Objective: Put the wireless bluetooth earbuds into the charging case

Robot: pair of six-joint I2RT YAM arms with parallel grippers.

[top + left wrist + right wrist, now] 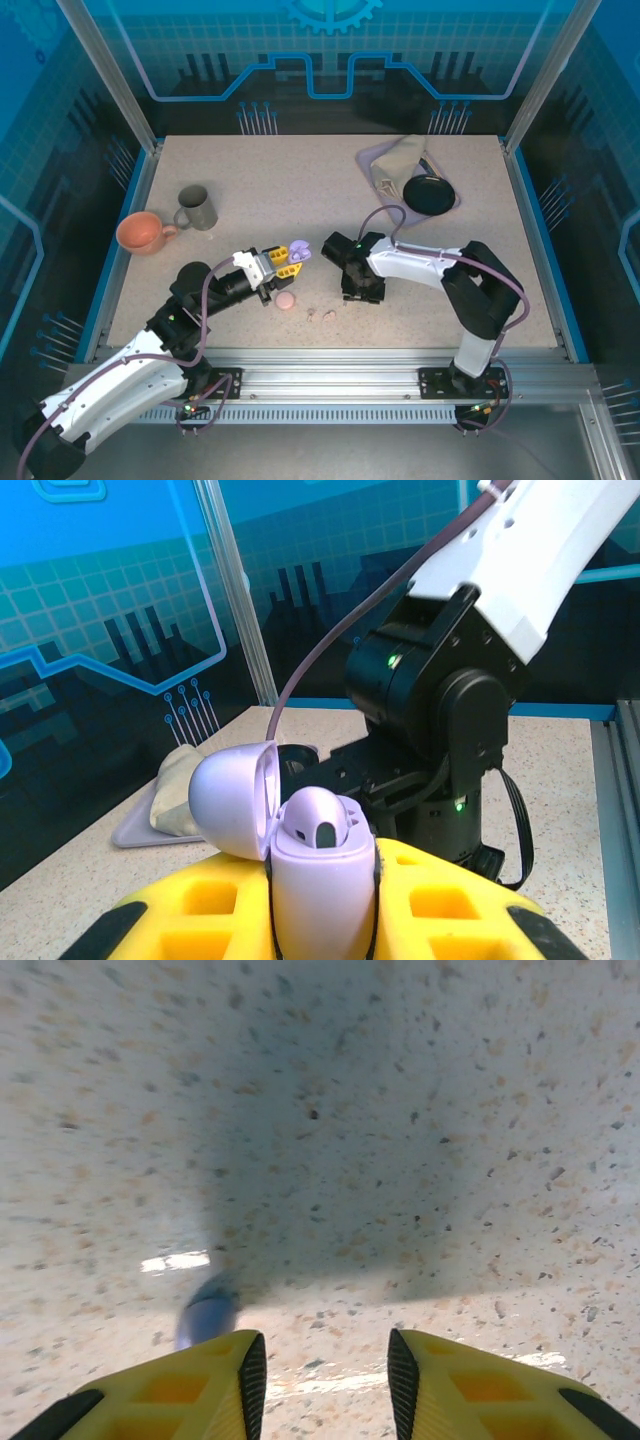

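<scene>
My left gripper [288,260] is shut on a lavender charging case [322,890], held upright above the table with its lid [232,805] swung open to the left. One lavender earbud [318,825] sits in the case. My right gripper [325,1375] points down close to the table with its jaws open and nothing between them. A blurred lavender earbud [207,1315] lies on the table just outside its left finger. Two pale pink earbuds [320,315] lie near the front edge, beside a closed pink case [286,300].
A grey mug [196,208] and an orange cup [143,232] stand at the left. At the back right a tray [372,160] holds a folded cloth [400,160] and a round black thing [428,193]. The right arm [440,710] is just to the right of the held case.
</scene>
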